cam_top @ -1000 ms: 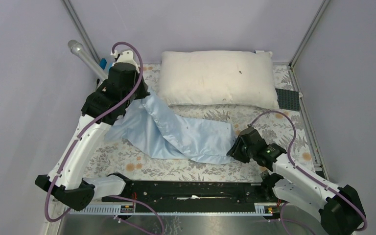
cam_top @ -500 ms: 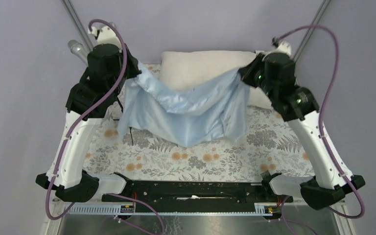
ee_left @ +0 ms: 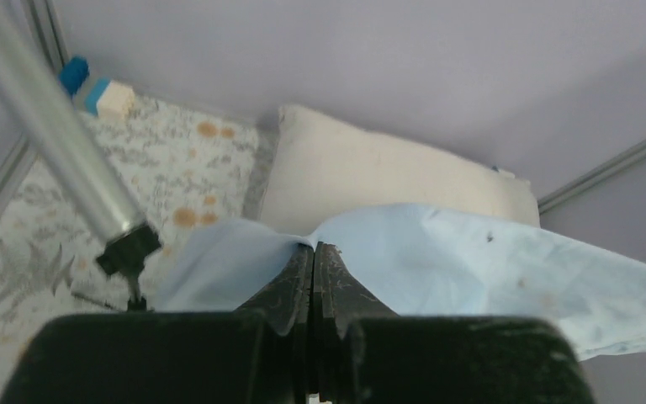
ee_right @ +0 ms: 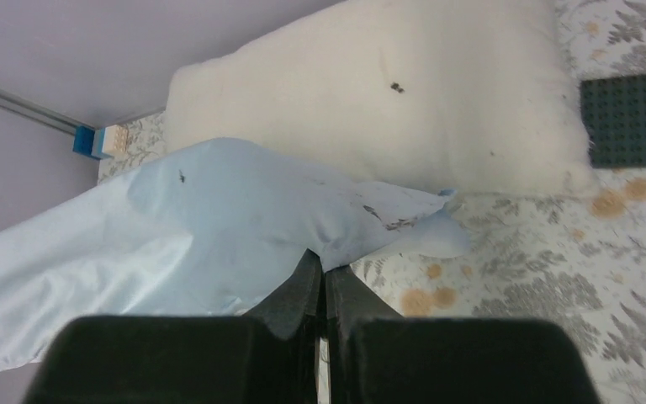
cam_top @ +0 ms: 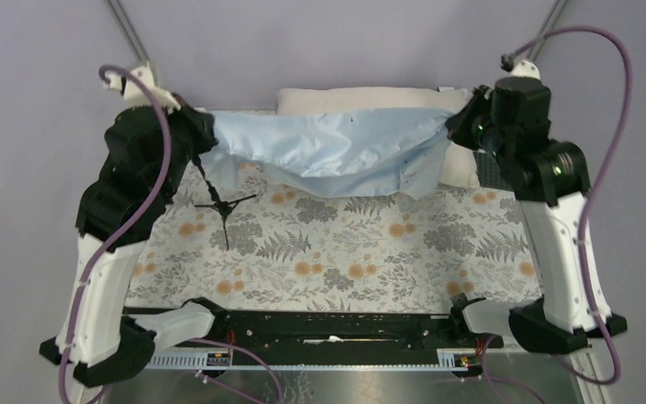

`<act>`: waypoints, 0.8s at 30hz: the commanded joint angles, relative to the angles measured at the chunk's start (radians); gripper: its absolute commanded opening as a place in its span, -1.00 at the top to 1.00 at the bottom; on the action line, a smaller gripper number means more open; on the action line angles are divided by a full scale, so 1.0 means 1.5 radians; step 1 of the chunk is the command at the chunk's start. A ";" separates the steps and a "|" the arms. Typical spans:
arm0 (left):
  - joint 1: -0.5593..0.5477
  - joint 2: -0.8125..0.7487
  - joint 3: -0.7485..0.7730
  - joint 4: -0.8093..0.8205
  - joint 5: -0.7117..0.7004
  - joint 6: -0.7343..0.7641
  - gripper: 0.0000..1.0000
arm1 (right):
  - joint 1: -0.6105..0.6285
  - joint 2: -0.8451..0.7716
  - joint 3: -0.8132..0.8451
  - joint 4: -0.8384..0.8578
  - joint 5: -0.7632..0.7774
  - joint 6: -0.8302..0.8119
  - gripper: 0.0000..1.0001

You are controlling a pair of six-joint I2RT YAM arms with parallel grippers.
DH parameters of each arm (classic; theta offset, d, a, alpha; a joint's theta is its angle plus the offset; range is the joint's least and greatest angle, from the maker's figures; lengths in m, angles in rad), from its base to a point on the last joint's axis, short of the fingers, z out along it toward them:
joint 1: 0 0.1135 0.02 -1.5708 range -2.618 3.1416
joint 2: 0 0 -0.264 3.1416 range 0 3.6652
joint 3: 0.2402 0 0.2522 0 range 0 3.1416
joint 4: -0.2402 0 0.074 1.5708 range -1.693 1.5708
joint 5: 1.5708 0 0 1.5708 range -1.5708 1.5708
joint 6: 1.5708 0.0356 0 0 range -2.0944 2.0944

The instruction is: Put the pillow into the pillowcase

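The light-blue pillowcase [cam_top: 336, 151] hangs stretched in the air between both arms, sagging in the middle above the floral cloth. My left gripper [cam_top: 204, 143] is shut on its left end [ee_left: 244, 252], and my right gripper [cam_top: 458, 126] is shut on its right end [ee_right: 336, 223]. The cream pillow [cam_top: 362, 99] lies along the back of the table, mostly hidden behind the raised pillowcase in the top view. It shows plainly in the wrist views, beyond the fabric [ee_left: 387, 177] [ee_right: 404, 101]. In both wrist views the jaws stand pressed together on the blue fabric.
A floral cloth [cam_top: 345, 252] covers the table. A silver pole with a black tripod foot [cam_top: 223, 206] stands at the left, its tube [ee_left: 59, 143] close to my left gripper. A dark studded plate [ee_right: 635, 118] lies right of the pillow. Blue and white blocks [ee_left: 101, 93] sit in the back left corner.
My right gripper shut on the pillowcase's right end near the table. Both arms then rose and spread apart, lifting the pillowcase off the cloth and pulling it taut in front of the pillow.
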 commanded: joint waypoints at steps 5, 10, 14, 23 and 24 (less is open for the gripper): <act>0.003 -0.222 -0.266 -0.065 0.088 -0.123 1.00 | -0.001 -0.284 -0.326 -0.061 -0.056 0.030 1.00; 0.003 -0.325 -0.407 -0.117 0.094 -0.190 1.00 | 0.046 -0.410 -0.749 0.150 -0.263 0.166 1.00; 0.003 -0.382 -0.526 -0.120 0.122 -0.252 0.53 | 0.254 -0.389 -0.871 0.239 -0.132 0.271 1.00; 0.003 -0.296 -0.573 -0.012 0.224 -0.204 -0.45 | 0.478 -0.102 -0.755 0.347 -0.044 0.261 0.81; 0.003 -0.274 -0.567 0.006 0.248 -0.188 -0.47 | 0.478 -0.111 -0.745 0.349 -0.026 0.258 0.57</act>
